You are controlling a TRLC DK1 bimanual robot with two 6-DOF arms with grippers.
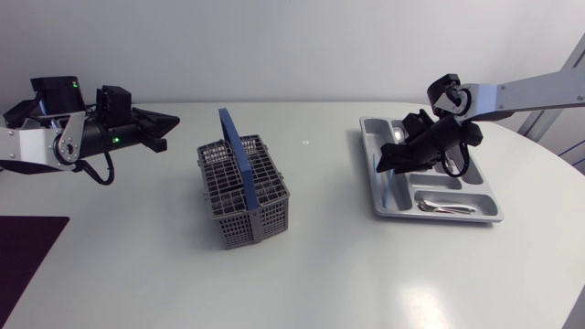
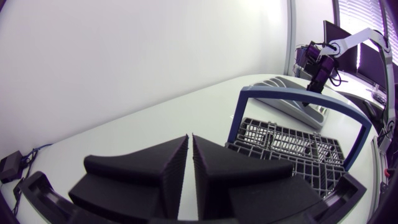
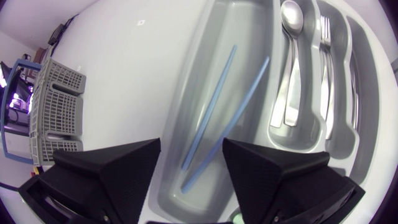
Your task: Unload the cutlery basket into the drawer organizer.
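Hovering over thin blue sticks [image 3: 209, 106] in the grey plastic organizer [image 3: 245, 31], the right gripper [image 3: 191, 144] gapes. The left gripper [image 2: 191, 138], pressed together, faces the grey lattice basket [image 2: 292, 146].

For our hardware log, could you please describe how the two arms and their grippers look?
Both arms have silver-grey links with black joints. The left arm carries a small green light and a looping black cable. The right arm matches it. The matte black left gripper and right gripper each have two broad wedge-shaped fingers; the left's inner faces are ribbed.
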